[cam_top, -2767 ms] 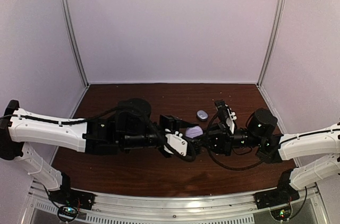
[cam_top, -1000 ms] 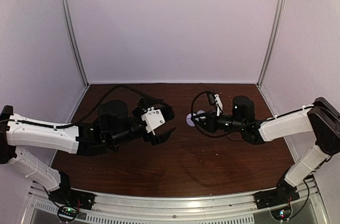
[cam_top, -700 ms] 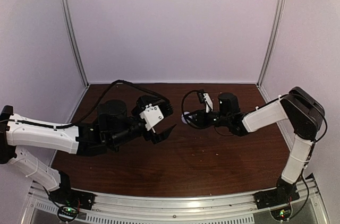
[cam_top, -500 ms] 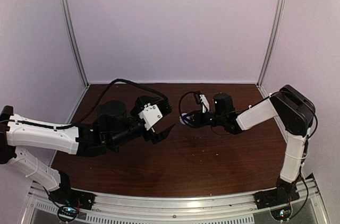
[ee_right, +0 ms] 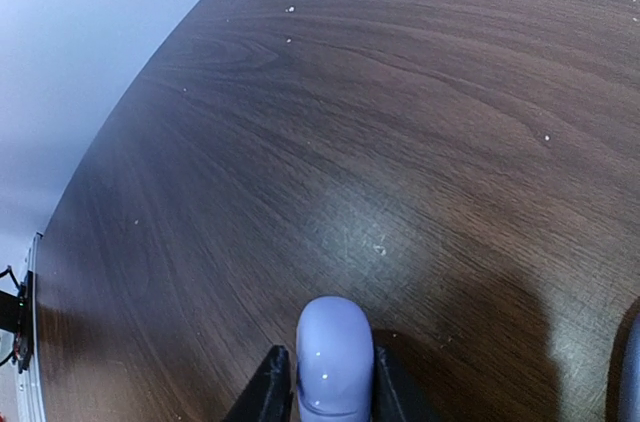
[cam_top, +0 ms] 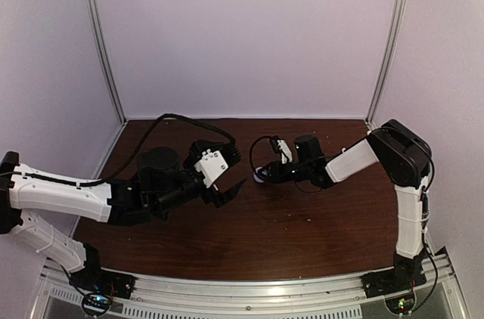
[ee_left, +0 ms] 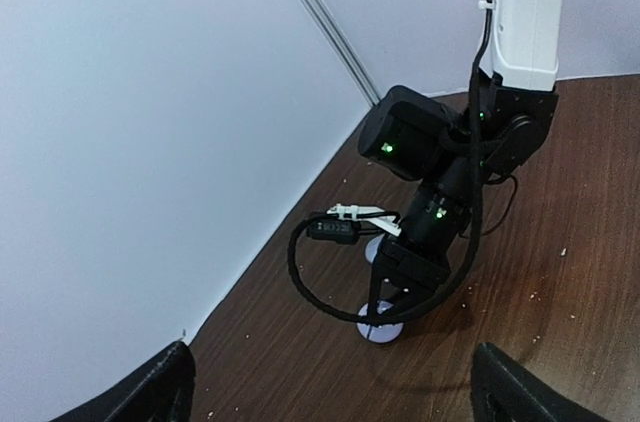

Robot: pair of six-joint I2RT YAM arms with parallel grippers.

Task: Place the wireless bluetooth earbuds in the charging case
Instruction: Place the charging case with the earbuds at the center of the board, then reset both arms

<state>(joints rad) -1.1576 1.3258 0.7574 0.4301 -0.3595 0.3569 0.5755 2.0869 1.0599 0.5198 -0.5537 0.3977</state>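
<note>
A lavender charging case (ee_right: 334, 352) stands on edge on the brown table, lid shut. My right gripper (ee_right: 333, 382) is shut on the charging case, one black finger on each side. The top view shows the same case (cam_top: 261, 175) at mid-table under the right gripper (cam_top: 266, 172). My left gripper (cam_top: 236, 166) hangs open and empty a short way left of it. In the left wrist view the case (ee_left: 381, 328) sits below the right gripper (ee_left: 395, 304), well beyond my left gripper (ee_left: 335, 392). The earbuds are out of view.
A second pale round object (ee_left: 373, 250) lies just behind the right gripper, and its blue edge (ee_right: 632, 372) shows at the right wrist view's border. White walls and metal corner posts (cam_top: 102, 39) enclose the table (cam_top: 302, 236). Pale crumbs dot the wood.
The right arm has reached further left with its elbow risen, carrying the case a little leftward on the table. The left gripper has shifted only slightly and stays open.
</note>
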